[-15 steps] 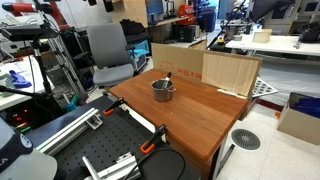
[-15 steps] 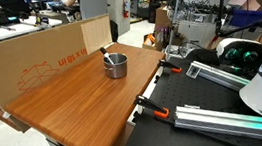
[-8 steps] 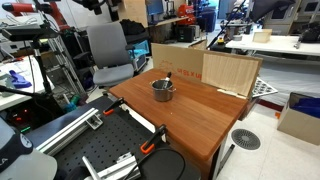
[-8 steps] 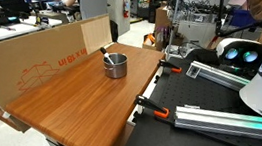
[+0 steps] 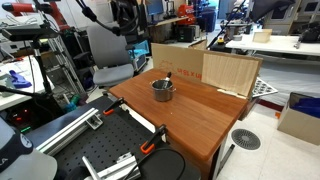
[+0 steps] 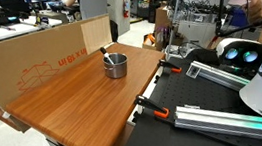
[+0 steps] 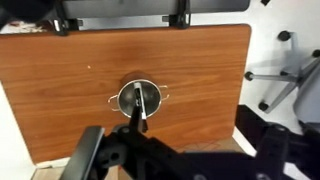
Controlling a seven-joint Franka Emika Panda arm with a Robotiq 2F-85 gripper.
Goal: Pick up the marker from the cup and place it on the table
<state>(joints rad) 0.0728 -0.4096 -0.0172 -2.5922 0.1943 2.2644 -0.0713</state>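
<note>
Gripper [image 5: 123, 18] hanging high over cup [image 7: 127, 100], marker [image 7: 141, 110] leaning inside, table [image 7: 60, 80] below, finger opening unclear

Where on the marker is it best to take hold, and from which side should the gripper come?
Grip the marker at its free end, which leans out above the rim of the cup, and come down from above. Its lower part sits inside the cup, whose wall would likely block a sideways approach.

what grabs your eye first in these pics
A shiny metal cup stands alone on the big reddish wooden table, a dark marker poking out of it. A large cardboard sheet stands along the table's edge close to the cup.
</note>
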